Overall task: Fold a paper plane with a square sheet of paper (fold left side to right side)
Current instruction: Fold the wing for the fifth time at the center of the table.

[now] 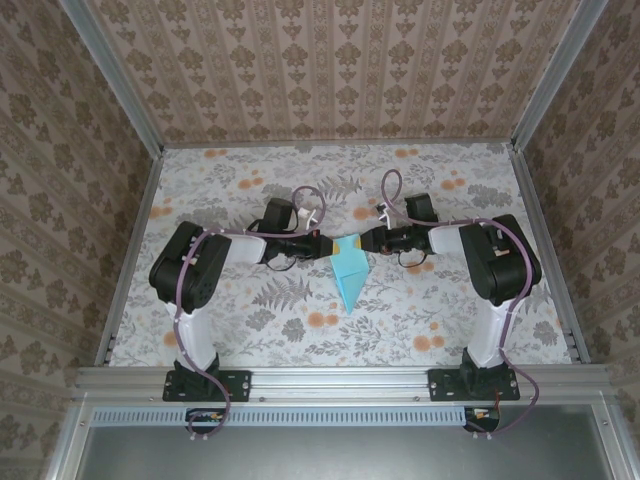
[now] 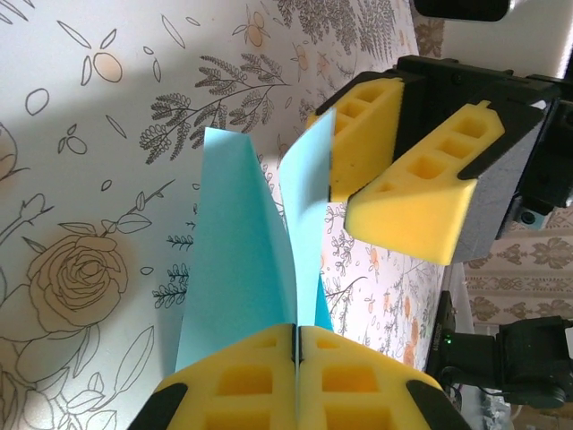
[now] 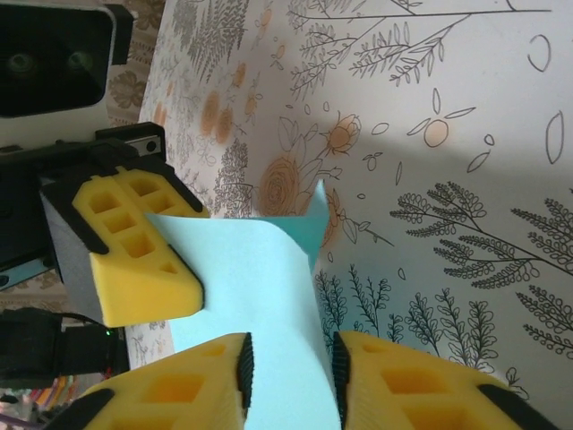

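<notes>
The cyan-blue sheet of paper (image 1: 350,272) is folded into a narrow kite shape whose tip points toward the near edge. Its wide end is lifted off the table between the two grippers at mid-table. My left gripper (image 1: 328,246) is shut on the paper's left flap. In the left wrist view its pads (image 2: 269,358) meet on the edge of the paper (image 2: 235,242), which curls upward. My right gripper (image 3: 291,363) has its jaws apart, with the paper (image 3: 260,269) passing between them. The left gripper's finger (image 3: 134,255) touches the same flap from the other side.
The floral-patterned tabletop (image 1: 250,180) is bounded by aluminium rails and patterned walls on three sides. Both arms reach inward from their bases at the near edge, with cables looping above the wrists.
</notes>
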Controlling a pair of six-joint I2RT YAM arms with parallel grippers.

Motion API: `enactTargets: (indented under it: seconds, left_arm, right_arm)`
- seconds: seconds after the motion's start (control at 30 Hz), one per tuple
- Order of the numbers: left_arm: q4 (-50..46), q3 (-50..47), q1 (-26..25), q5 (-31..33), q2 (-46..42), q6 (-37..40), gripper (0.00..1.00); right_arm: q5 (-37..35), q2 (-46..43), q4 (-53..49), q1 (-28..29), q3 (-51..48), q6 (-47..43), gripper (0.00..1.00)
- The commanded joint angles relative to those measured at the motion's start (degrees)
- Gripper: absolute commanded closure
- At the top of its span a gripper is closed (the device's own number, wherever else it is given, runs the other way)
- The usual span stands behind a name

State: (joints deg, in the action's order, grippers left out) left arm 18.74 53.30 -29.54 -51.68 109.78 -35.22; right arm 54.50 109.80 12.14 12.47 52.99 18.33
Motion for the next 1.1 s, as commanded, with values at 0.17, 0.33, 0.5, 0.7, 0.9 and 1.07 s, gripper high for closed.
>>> enactTargets:
  seconds: [0.17,0.33,0.5,0.7,0.9,1.07]
  left_arm:
    - [-4.8,2.5,0.2,0.5,0.0,5.0,0.72]
    - [-16.9,5.6,0.3,6.5,-3.9,12.3,0.42]
    - [-26.1,6.8,0.3,18.0,-11.3,17.3,0.27]
    - [-39.2,7.2,-8.1,34.1,-21.9,24.4,0.26]
    - [-43.8,6.6,-21.6,44.3,-25.0,21.8,0.24]
    - [-45.8,9.1,-28.9,49.9,-20.2,18.2,0.22]
  right_arm:
    - [-2.1,-4.5,-9.2,-0.1,1.3,-3.3,0.96]
    - [-6.6,-6.6,-17.2,0.1,2.2,-2.5,1.00]
    - [-12.0,-8.9,-22.3,1.0,2.4,2.3,1.00]
    - [-15.5,-9.0,-28.2,2.7,6.0,10.5,1.00]
    - [-19.2,-6.9,-32.6,4.4,11.1,16.1,1.00]
    - [-20.2,-3.8,-33.7,5.5,14.6,18.7,1.00]
